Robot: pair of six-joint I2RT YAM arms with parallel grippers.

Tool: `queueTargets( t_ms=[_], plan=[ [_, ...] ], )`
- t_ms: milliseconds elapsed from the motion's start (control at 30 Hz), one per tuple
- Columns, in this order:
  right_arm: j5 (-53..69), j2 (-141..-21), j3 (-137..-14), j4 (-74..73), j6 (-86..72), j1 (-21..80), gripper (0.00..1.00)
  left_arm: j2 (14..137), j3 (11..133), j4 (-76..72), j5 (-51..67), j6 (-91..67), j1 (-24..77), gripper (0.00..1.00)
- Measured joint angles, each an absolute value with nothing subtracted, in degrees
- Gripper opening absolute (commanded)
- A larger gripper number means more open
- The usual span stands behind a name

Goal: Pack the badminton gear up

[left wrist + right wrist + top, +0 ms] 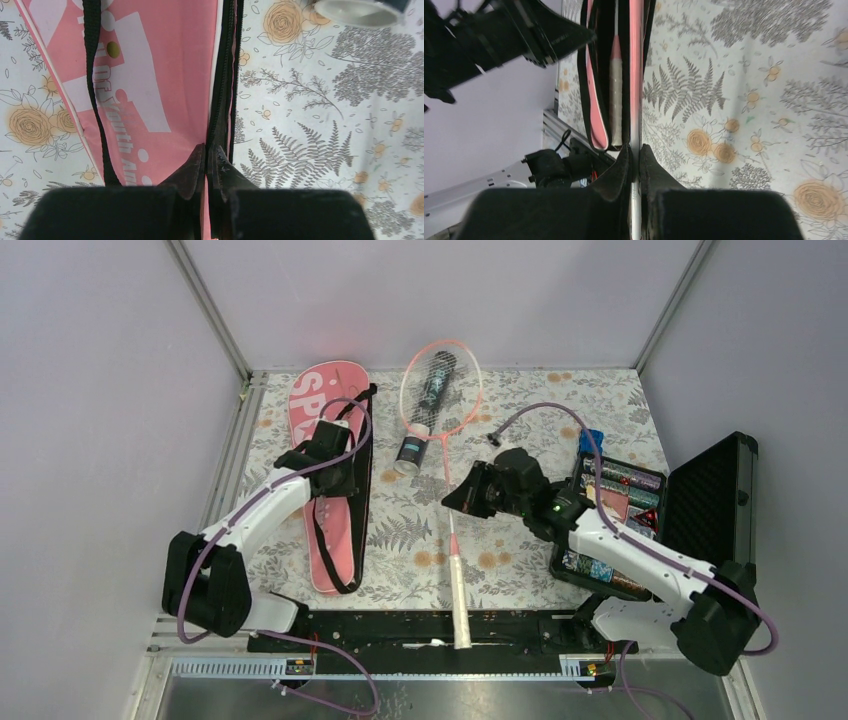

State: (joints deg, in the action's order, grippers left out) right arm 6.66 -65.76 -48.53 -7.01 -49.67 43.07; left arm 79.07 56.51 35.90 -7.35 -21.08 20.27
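Pinching the thin stick of a racket, the right gripper has its two fingers squeezed shut with only that stick between them. Holding it near the middle likely stops it tipping when it is lifted. That racket is held above the middle of the table. Its handle pokes over the near edge and its round head points to the far edge. The black tube lies beneath the head.

The left gripper is closed tight on the zip edge of the pink bag, which lies along the left edge. I think it holds the bag's mouth open so the racket can slide in. The other racket is already inside the bag.
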Motion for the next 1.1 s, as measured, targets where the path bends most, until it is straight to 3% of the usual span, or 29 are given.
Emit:
queueTargets(
  t_ms=[633, 1100],
  plan=[
    [10.6, -84.1, -57.6, -9.7, -50.0, 53.3, 0.0, 72.3, 56.5, 36.3, 0.1, -23.0, 16.4, 0.0],
    [15.3, -88.1, -58.9, -8.1, -51.1, 54.2, 0.0, 70.3, 54.7, 36.0, 5.0, -23.6, 16.0, 0.0]
  ],
)
